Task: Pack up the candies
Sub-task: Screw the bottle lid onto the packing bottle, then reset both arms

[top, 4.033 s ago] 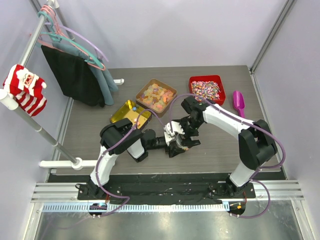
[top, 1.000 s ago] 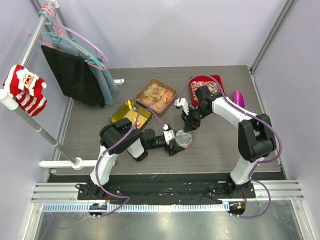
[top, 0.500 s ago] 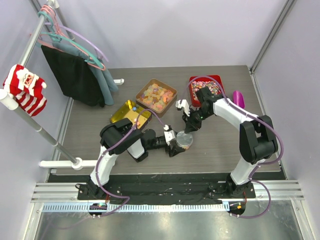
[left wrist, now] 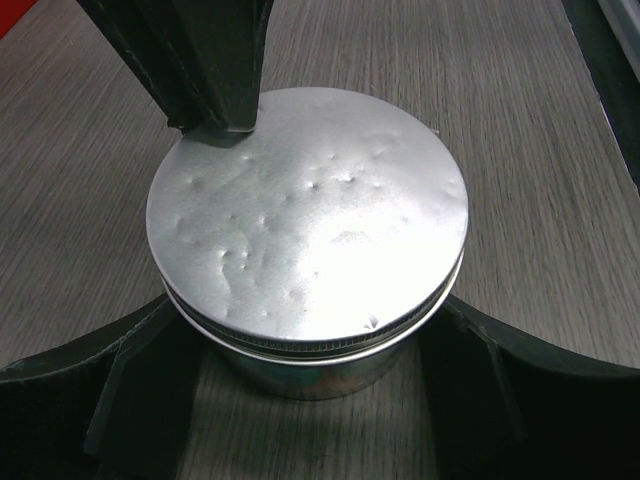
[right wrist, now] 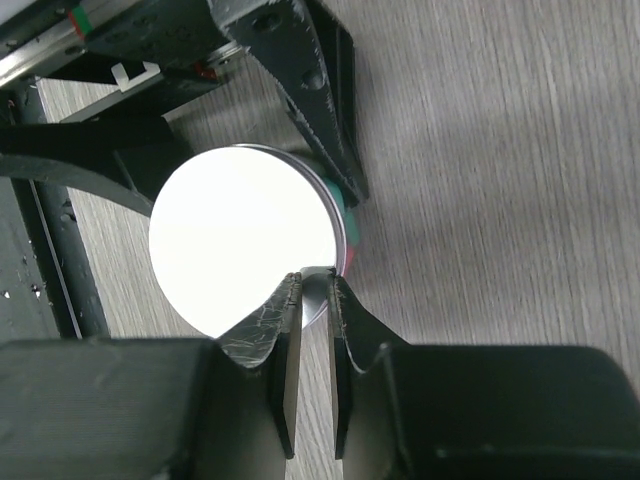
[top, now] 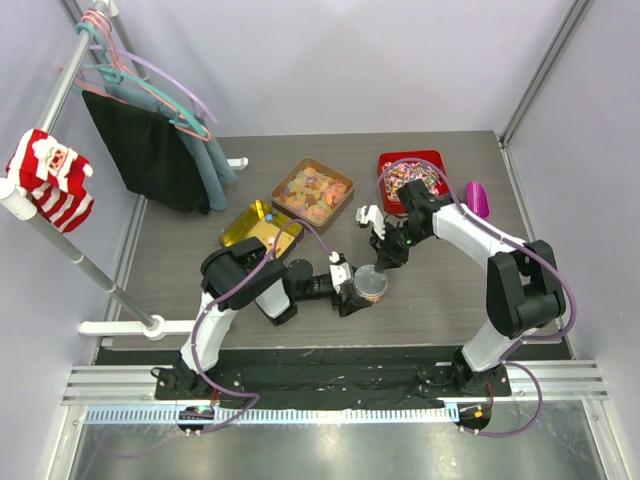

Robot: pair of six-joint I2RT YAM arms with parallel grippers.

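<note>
A grey wood-grain table (top: pixel 450 300) fills the middle of the overhead view. At its left edge a clothes rail (top: pixel 92 268) carries hangers, a black garment (top: pixel 150 150) and a red-and-white striped knit item (top: pixel 50 178). Three open containers sit toward the back: a brown tray (top: pixel 288 172) of pale orange gummies, a red tray (top: pixel 381 170) of speckled sweets, and a gold rectangular tin (top: pixel 232 228). A few bright candies (top: pixel 262 214) lie in the gold tin. A pink scoop (top: pixel 477 198) lies right of the red tray.

At table centre stands a round metal tin (left wrist: pixel 300 360) with its dimpled silver lid (left wrist: pixel 310 220) on. The left gripper (top: pixel 358 290) is clamped around the tin's body, jaws wide. The right gripper (right wrist: pixel 310 285), fingertips drawn together, touches the lid's edge.
</note>
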